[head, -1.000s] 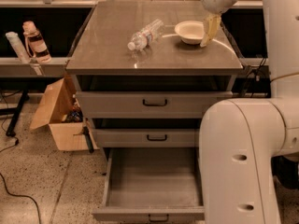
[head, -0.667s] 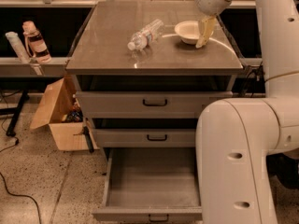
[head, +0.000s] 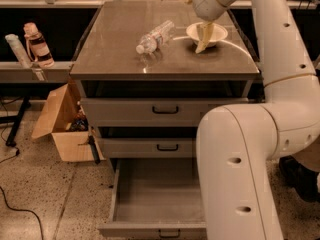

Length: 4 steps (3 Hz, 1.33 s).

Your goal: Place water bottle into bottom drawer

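The water bottle (head: 156, 36), clear and crinkled with a white cap, lies on its side on the brown top of the drawer cabinet (head: 120, 59), cap toward the front left. My gripper (head: 202, 40) hangs over the cabinet top to the right of the bottle, in front of a white bowl (head: 216, 32), about a bowl's width from the bottle and apart from it. The bottom drawer (head: 150, 199) is pulled open, with a plain grey inside and nothing in it. Its front with a small dark handle (head: 168, 233) is at the lower edge.
The two upper drawers (head: 165, 111) are closed. An open cardboard box (head: 60, 126) stands on the floor to the left. A pink-capped bottle (head: 38, 45) stands on a shelf at the left. My white arm and body (head: 240, 169) fill the right side beside the open drawer.
My gripper has moved left and slightly down, from the right of the bowl to its front-left side, closer to the bottle. The bottle, bowl and drawers have not moved.
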Each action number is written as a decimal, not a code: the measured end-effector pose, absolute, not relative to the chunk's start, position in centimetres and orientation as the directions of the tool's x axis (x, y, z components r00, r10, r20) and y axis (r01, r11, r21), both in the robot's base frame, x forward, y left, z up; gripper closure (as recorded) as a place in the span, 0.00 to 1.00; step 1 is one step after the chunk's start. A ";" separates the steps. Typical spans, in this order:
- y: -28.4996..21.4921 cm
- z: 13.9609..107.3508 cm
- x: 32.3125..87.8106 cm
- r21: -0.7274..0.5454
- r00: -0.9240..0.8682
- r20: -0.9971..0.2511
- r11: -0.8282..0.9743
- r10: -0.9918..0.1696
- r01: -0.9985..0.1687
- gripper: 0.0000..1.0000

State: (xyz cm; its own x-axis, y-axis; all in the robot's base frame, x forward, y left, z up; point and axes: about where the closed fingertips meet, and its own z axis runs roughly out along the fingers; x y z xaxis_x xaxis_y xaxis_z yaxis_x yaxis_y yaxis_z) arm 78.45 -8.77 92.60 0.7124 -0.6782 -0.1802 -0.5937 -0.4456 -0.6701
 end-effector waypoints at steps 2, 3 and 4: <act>-4.8 91.6 79.5 -0.688 0.776 -0.146 -0.501 -0.613 -0.525 0.00; -3.2 91.0 79.8 -0.686 0.799 -0.136 -0.526 -0.586 -0.502 0.00; -2.5 90.2 80.3 -0.656 0.788 -0.115 -0.549 -0.605 -0.518 0.00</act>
